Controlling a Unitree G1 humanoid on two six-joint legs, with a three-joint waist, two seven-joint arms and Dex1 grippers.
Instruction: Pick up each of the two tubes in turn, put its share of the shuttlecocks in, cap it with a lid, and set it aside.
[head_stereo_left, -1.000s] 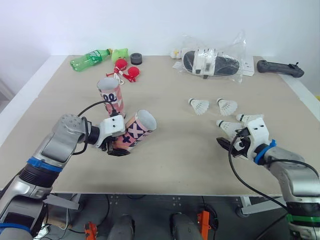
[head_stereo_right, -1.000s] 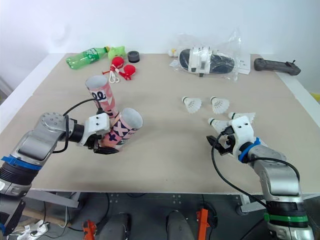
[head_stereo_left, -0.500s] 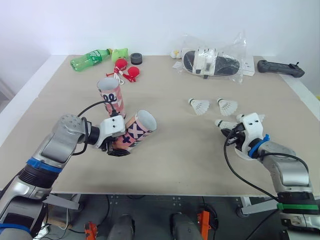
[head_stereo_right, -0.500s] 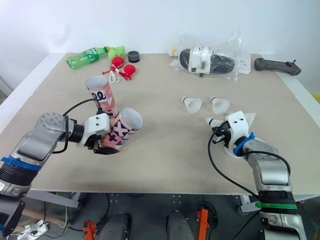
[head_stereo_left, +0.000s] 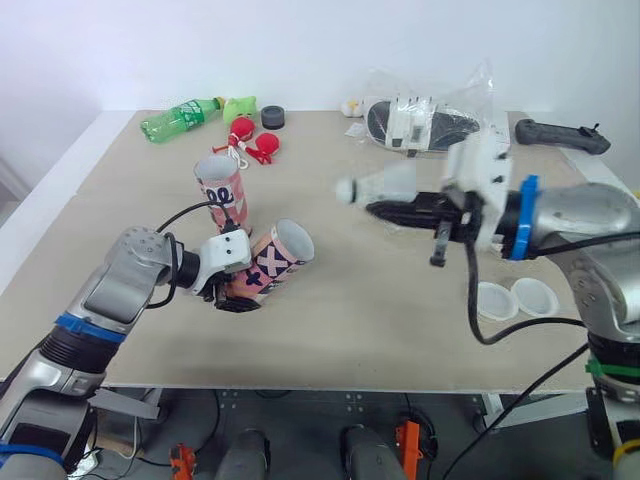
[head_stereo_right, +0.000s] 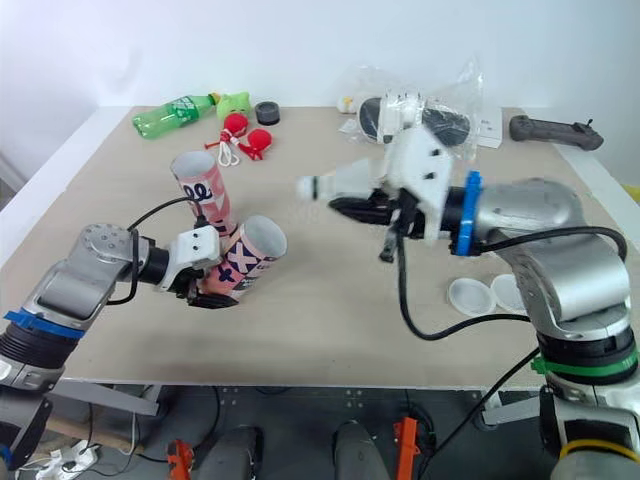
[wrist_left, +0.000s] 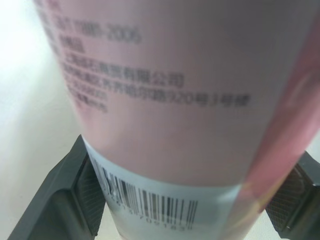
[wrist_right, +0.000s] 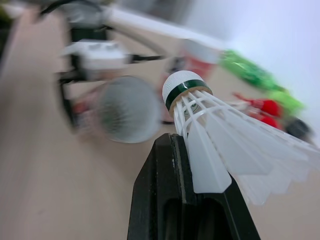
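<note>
Left end effector (head_stereo_left: 235, 296) clamped on tilted pink tube (head_stereo_left: 272, 262), centre-left of frame, open mouth facing centre. Right end effector (head_stereo_left: 388, 207) clamped on shuttlecock (head_stereo_left: 385, 184), held above counter (head_stereo_left: 380, 330) at centre. Second tube (head_stereo_left: 224, 195) upright just behind first. Two lids (head_stereo_left: 497, 298) lower right on counter

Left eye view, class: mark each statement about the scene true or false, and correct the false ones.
1. The right fingers hold a shuttlecock above the table. True.
2. Both tubes stand upright. False: only the upright tube stands; the tilted tube is held in the left fingers.
3. Two white lids lie on the table. True.
4. The tilted tube is capped. False: its mouth is open.
5. The bottle stands upright. False: the green bottle lies on its side.
</note>
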